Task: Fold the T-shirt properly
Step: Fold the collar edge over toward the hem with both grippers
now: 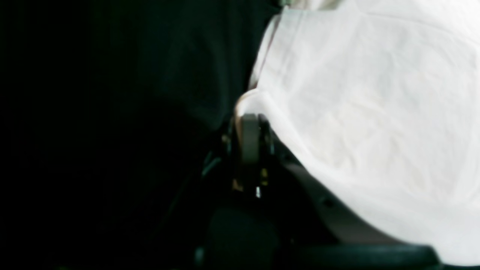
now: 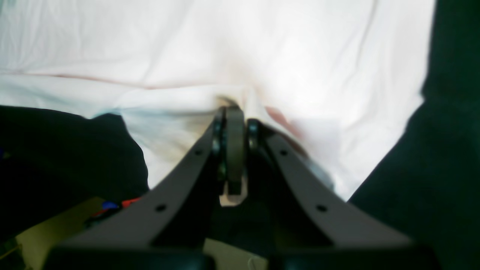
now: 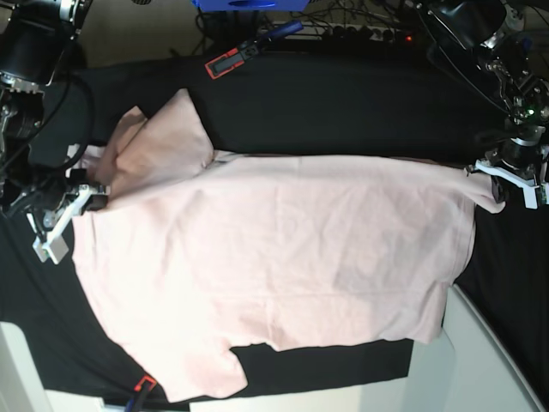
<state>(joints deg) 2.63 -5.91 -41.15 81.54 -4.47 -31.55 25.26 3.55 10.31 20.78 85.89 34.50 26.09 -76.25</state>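
The pale pink T-shirt [image 3: 274, 257] lies spread on the black tablecloth [image 3: 343, 112], plain side up; no lettering shows. One sleeve is folded up at the back left and the other lies at the front left. My right gripper [image 3: 81, 199] is shut on the shirt's left edge near the upper sleeve; in the right wrist view the gripper [image 2: 234, 112] pinches a bunched fold of the shirt [image 2: 225, 48]. My left gripper [image 3: 500, 184] is shut on the shirt's far right corner; in the left wrist view the gripper [image 1: 249, 122] grips the edge of the shirt [image 1: 375, 112].
A red-and-black clamp [image 3: 225, 62] holds the cloth at the back edge and another clamp [image 3: 141, 386] at the front left. A blue object [image 3: 249, 4] and cables lie behind the table. Bare white surface [image 3: 489, 360] shows at the front right.
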